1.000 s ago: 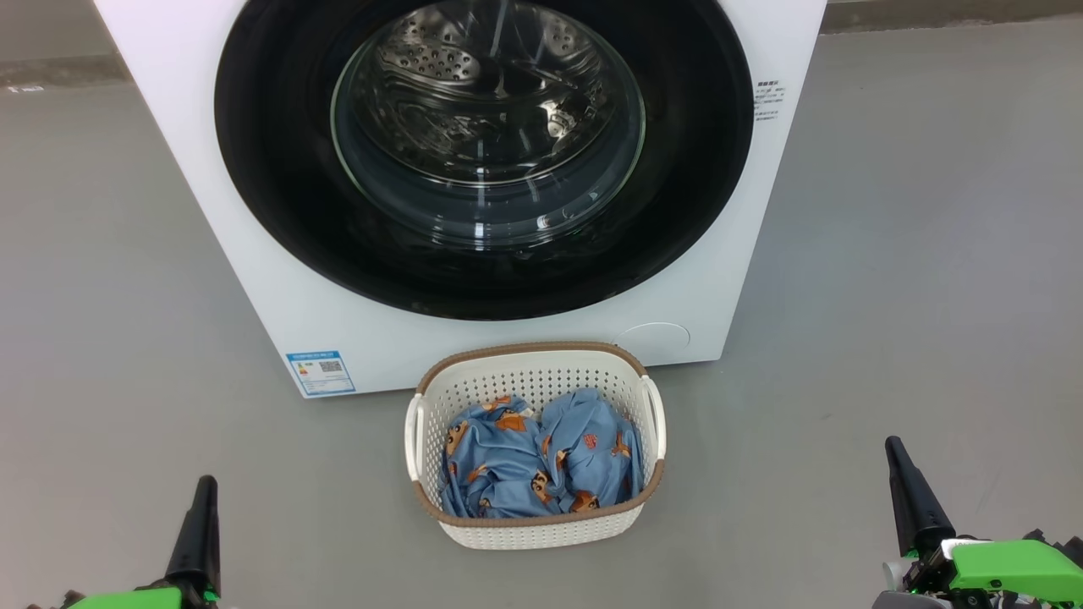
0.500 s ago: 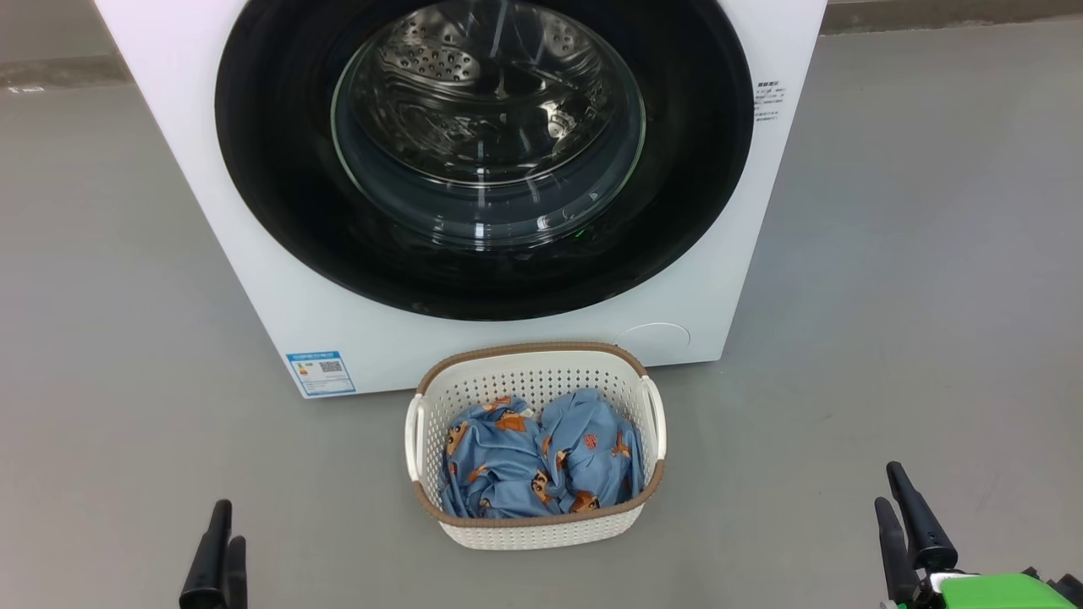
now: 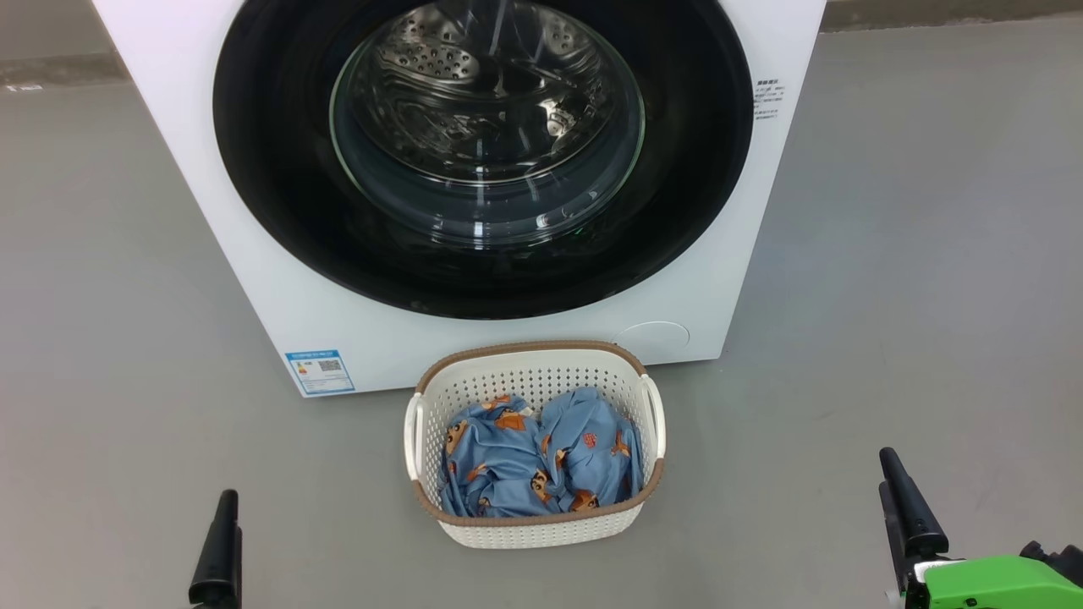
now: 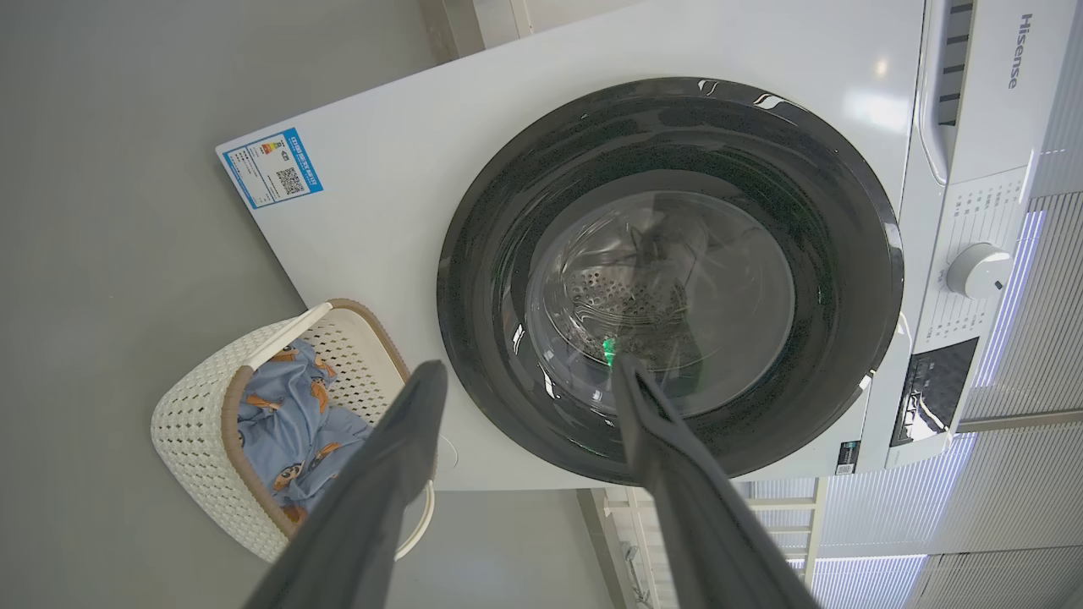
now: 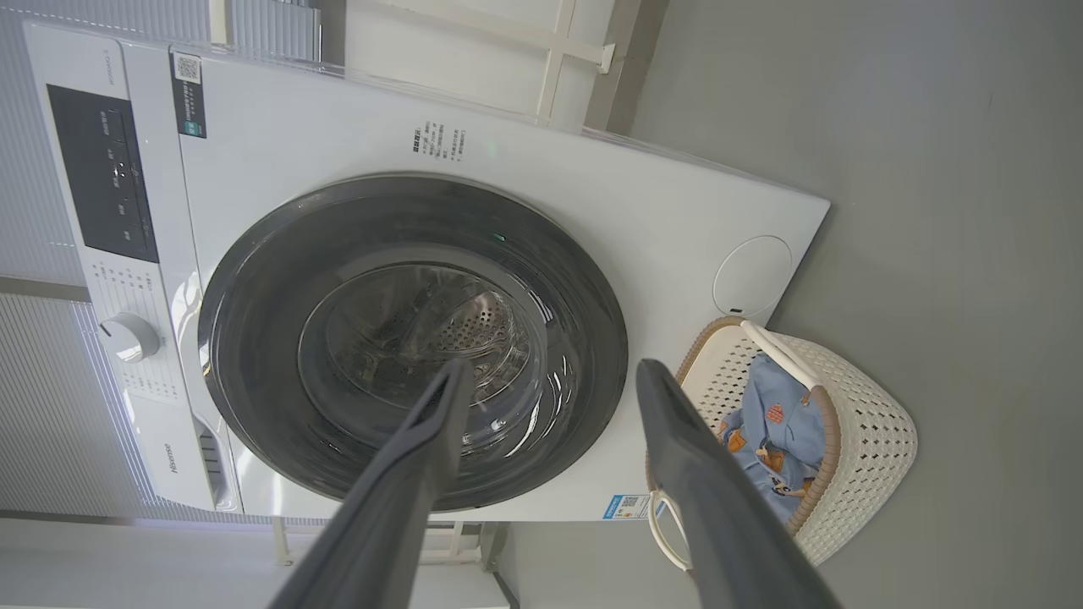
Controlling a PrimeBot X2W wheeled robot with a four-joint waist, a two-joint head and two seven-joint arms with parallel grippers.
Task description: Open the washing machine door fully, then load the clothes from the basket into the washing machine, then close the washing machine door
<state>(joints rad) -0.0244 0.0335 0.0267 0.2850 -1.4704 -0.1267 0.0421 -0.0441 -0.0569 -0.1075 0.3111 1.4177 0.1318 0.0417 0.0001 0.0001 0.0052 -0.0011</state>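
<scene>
The left gripper [image 4: 526, 365] and right gripper [image 5: 554, 364] have just spread wide, both empty, ready to reach. The door [image 3: 482, 127] is still shut, so opening comes first. The clothes [image 3: 541, 457] lie in the basket [image 3: 529, 347] before it.

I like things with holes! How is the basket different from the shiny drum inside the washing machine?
The basket is cream plastic with a brown rim; the drum is shiny steel. The basket is open on top; the drum sits behind the shut washing machine door. The basket holds the blue clothes; no clothes show in the drum. Both are full of little holes.
</scene>
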